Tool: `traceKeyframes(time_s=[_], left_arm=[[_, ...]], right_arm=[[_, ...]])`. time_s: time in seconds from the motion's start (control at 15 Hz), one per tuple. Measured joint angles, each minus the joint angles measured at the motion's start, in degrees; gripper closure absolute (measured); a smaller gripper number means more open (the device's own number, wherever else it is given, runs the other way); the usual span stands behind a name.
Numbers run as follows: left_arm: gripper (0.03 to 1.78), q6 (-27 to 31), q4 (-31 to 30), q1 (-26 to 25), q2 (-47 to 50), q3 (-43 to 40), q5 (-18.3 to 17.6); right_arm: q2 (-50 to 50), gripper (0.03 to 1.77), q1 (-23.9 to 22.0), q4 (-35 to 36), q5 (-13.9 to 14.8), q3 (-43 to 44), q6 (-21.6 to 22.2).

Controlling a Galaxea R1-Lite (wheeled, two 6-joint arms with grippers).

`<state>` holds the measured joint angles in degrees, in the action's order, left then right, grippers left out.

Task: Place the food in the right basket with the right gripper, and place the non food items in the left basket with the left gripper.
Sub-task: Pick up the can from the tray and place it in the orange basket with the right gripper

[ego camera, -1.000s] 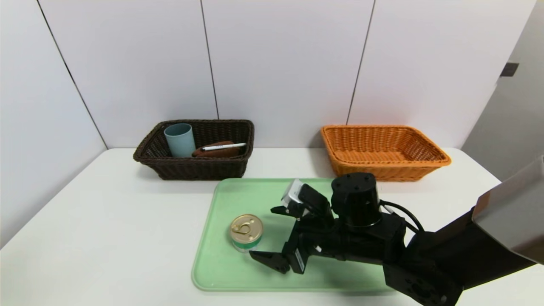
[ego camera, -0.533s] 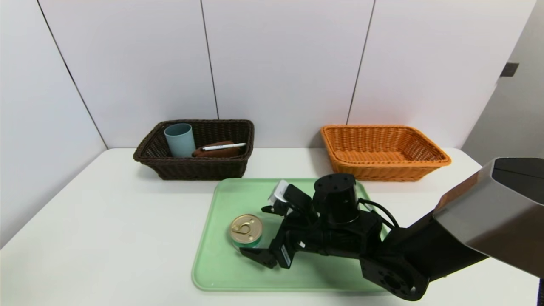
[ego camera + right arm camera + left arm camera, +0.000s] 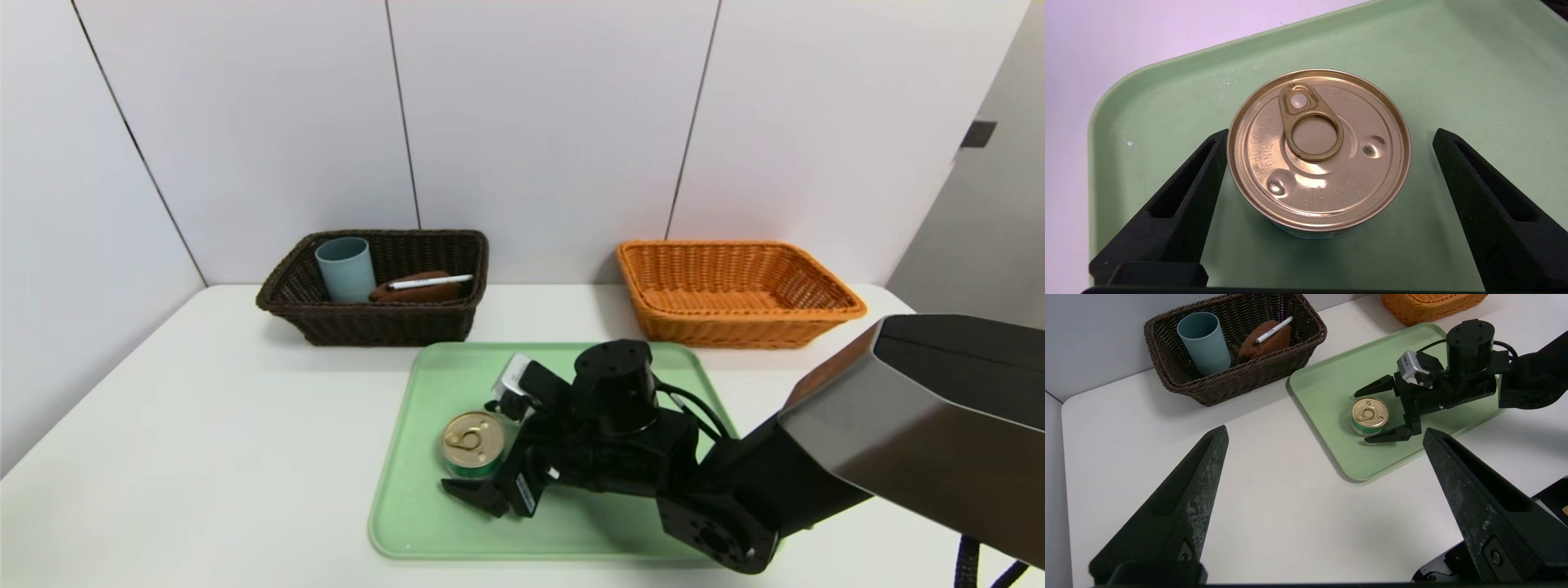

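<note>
I have the right gripper [image 3: 482,449] low over the tray [image 3: 424,523], jaws spread wide with one finger on each side of the can [image 3: 473,443]. In the right wrist view the can [image 3: 1318,151] sits between the two fingers [image 3: 1180,204], one of them just beside its rim and the other a little way off; I see no squeeze yet. I judge this to be the moment before closing: the wide spread is there to clear the lid's rim, and the low approach from the right lets the fingers meet the short side wall rather than the gold top.

The can stands upright on the near left part of the tray, pull-ring up. It belongs in the orange basket [image 3: 739,290], which stands far right, against the wall, with nothing visible in it.

The left gripper [image 3: 1323,498] hangs well above the table [image 3: 204,457] on the near left, jaws wide, holding nothing. I judge it to be idle because its share looks done: the dark basket [image 3: 375,322], far left, already holds the cup [image 3: 345,268], the cloth [image 3: 412,290] and the pen [image 3: 430,282] lying across the cloth.

Count: two baskets, one tray, one can, one cup, one cloth, one pen, two grippers. One item is left to sort.
</note>
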<state>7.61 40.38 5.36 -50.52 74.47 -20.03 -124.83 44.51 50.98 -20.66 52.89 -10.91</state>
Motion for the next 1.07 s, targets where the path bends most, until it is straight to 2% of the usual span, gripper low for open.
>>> traceKeyframes(time_s=[0.67, 0.93, 1.07], left_arm=[[0.12, 0.0, 0.1, 0.0, 0.0, -0.4, 0.0], [0.12, 0.0, 0.2, 0.0, 0.0, -0.4, 0.0], [0.12, 0.0, 0.1, 0.0, 0.0, -0.5, 0.0]], right_arm=[[-1.2, 0.10, 0.4, 0.0, 1.0, 0.4, 0.4], [-1.2, 0.71, 0.4, -0.1, 1.1, 1.1, 3.2], [-1.3, 0.79, 0.4, -0.2, 1.0, 1.3, 3.3]])
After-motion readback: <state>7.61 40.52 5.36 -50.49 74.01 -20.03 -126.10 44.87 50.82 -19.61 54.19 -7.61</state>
